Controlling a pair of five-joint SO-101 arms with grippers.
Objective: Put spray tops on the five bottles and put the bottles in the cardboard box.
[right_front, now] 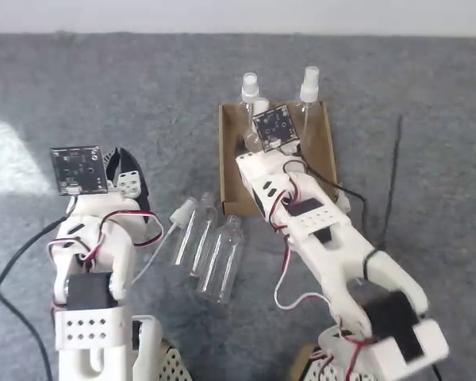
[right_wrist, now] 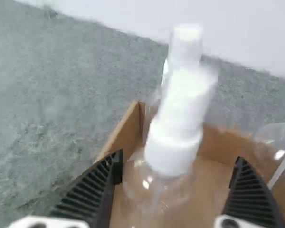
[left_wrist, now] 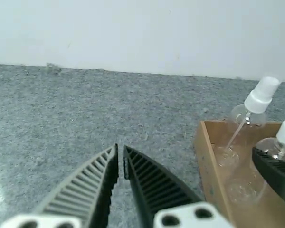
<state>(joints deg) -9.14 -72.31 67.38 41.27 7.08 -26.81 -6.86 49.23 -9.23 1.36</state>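
The cardboard box (right_front: 224,163) stands on the grey carpet. Two clear bottles with white spray tops stand at its far side, one (right_front: 249,84) on the left and one (right_front: 309,81) on the right. My right gripper (right_wrist: 178,164) is open inside the box, its jaws wide on either side of a third topped bottle (right_wrist: 175,137) without touching it. Two clear bottles (right_front: 193,232) (right_front: 223,259) lie on the carpet left of the box, with a white spray top (right_front: 179,213) at the neck of the left one. My left gripper (right_front: 124,161) (left_wrist: 121,154) is shut on nothing, above the carpet left of them.
A white wall runs along the far edge of the carpet. A thin dark cable (right_front: 392,186) lies right of the box. Open carpet (left_wrist: 61,109) stretches ahead of the left gripper.
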